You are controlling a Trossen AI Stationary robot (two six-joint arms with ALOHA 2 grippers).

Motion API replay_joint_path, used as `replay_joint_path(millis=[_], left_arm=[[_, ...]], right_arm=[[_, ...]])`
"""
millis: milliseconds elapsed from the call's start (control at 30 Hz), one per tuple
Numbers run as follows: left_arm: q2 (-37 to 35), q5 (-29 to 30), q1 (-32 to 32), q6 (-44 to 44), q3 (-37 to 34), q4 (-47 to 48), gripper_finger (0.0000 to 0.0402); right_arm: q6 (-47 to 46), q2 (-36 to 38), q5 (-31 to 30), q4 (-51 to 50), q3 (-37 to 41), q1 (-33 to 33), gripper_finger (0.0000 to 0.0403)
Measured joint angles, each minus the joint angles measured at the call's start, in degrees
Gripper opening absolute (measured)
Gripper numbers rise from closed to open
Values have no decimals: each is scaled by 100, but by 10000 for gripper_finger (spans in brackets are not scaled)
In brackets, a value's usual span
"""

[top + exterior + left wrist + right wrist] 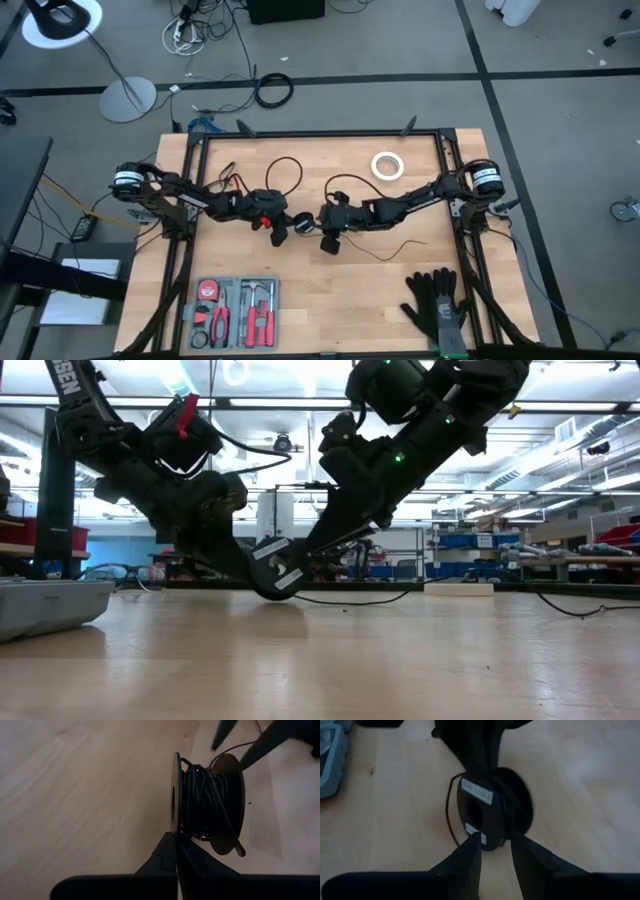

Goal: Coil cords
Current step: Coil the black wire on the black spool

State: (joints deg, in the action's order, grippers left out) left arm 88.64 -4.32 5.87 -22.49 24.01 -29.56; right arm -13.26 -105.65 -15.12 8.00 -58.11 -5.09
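A small round black spool with thin black cord wound on it stands on edge at the table's middle. It shows white labels on one flange. Loose cord runs off it and trails toward the right. My left gripper comes from the left and is shut on the spool. My right gripper comes from the right, open, with its fingertips standing on either side of the spool's near rim. My left gripper pinches the rim of one flange between its two fingers. The fingers slant down from the table's left. The spool stands on edge, its lower rim at the table top. My right gripper: one finger reaches the other flange, but I cannot tell whether it touches.
A white tape ring lies at the far right. A grey tool tray sits at the near left and black gloves at the near right. Black frame rails border the table.
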Motion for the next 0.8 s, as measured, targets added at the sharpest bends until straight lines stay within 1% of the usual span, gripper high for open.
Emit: replay_joint_path(millis=[167, 267, 333, 433, 467, 800], left_arm=[[0, -45, -4, 122, 139, 5, 0], [0, -48, -1, 143, 196, -5, 0], [2, -52, -4, 145, 212, 4, 0], [2, 3, 3, 154, 234, -22, 0], [2, 17, 7, 154, 234, -45, 0], [7, 18, 7, 158, 231, -345, 1]], right_arm=[[112, -8, 55, 47, 0, 95, 99], [201, -12, 146, 133, 2, 94, 88], [199, -12, 166, 100, 2, 90, 67], [199, -12, 237, 106, 2, 86, 16], [194, -12, 239, 104, 2, 80, 10], [-63, -10, 157, -49, 2, -12, 4]])
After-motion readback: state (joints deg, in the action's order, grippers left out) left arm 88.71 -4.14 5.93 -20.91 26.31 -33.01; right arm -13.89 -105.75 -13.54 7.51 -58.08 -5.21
